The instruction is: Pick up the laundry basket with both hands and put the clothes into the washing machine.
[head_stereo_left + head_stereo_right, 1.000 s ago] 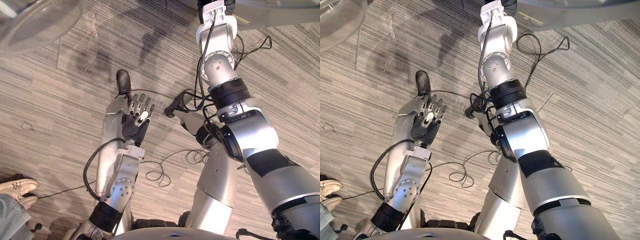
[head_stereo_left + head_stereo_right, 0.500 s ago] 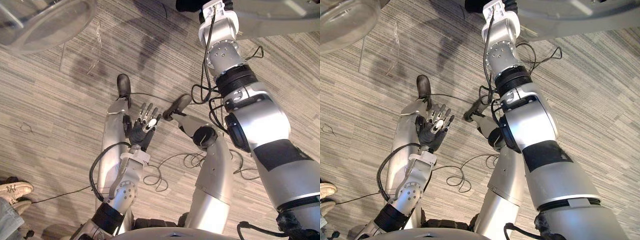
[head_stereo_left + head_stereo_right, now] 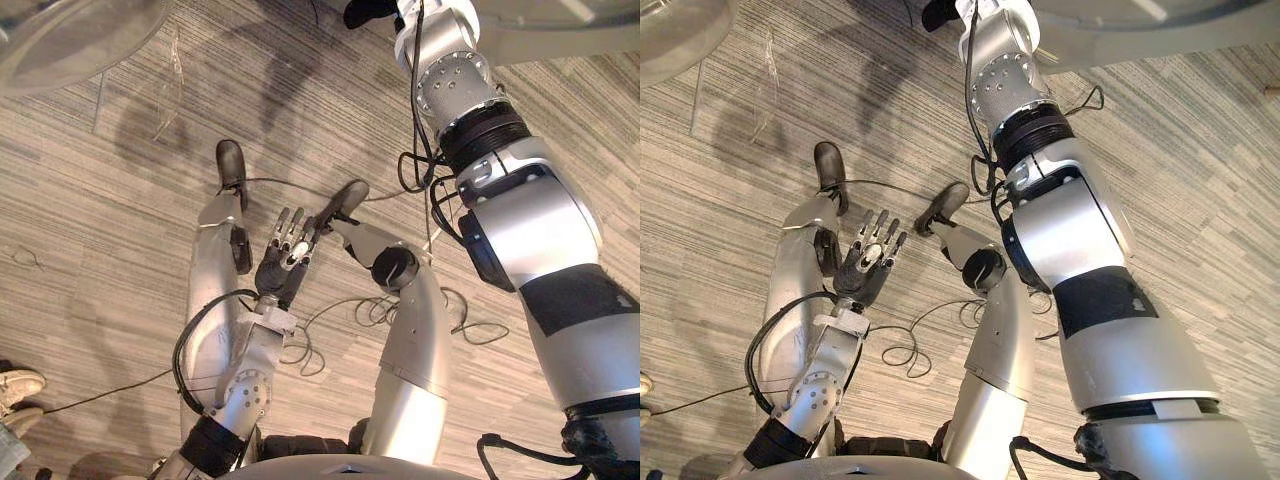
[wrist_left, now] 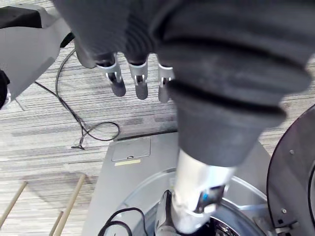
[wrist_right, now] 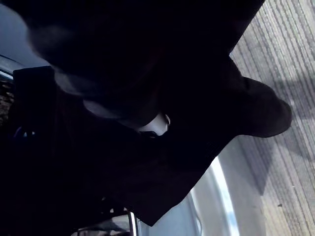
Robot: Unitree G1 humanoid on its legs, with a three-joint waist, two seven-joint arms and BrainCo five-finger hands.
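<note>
You're looking straight down at the striped grey carpet floor [image 3: 100, 220], and it's taking up most of the head views. The washing machine [image 4: 147, 167] is sitting right in front of you. Your left wrist view is catching its grey front panel and the round opening, and its pale body is running along the upper right of the head views. The round door [image 3: 70, 45] is standing open off to your left.

Your right arm is reaching up toward the machine, and the right hand [image 3: 365, 12] is sitting at the very top edge of the head views. Its wrist view is showing dark clothing [image 5: 147, 172] close against the camera, with a curved silver rim and a strip of carpet beside it. That hand has just closed partway.

Your left hand [image 3: 285, 262] is hovering out in front of you, well apart from the machine, fingers straight and spread wide, carrying nothing.

Down at your lower left, a person's shoe [image 3: 18, 385] is resting on the carpet.
</note>
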